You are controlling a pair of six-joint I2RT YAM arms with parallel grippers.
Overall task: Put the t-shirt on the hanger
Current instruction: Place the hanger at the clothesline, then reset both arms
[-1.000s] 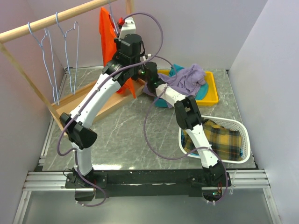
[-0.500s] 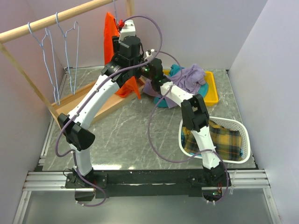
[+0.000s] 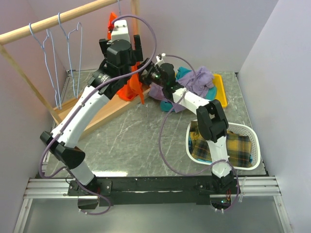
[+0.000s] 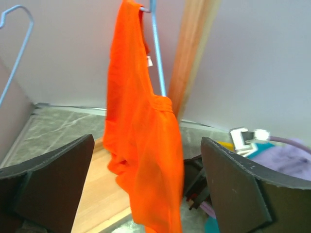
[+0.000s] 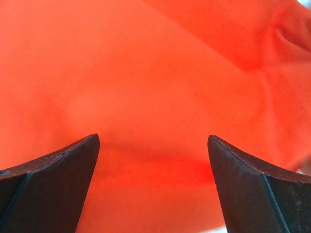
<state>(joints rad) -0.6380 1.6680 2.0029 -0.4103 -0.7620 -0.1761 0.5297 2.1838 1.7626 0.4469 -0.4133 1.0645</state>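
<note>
While on hanger (image 4: 158, 48), t-shirt (image 4: 138, 141) beside wooden post (image 4: 192, 48).

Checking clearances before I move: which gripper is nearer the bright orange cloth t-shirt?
Right. The right gripper, open, is close to the bright orange cloth t-shirt, which fills its view. The left gripper, also open, faces the hanging shirt from farther back.

Item count: garments, fixtures, tools.
Hangers (image 3: 54, 77) (image 3: 74, 68) (image 4: 159, 58): three; orange t-shirt (image 4: 141, 145): one; lavender garment (image 3: 199, 80): one; plaid cloth (image 3: 233, 145): one; basket (image 3: 256, 151): one; yellow tray (image 3: 221, 96): one; tools (image 4: 146, 141) (image 5: 153, 137): two.
</note>
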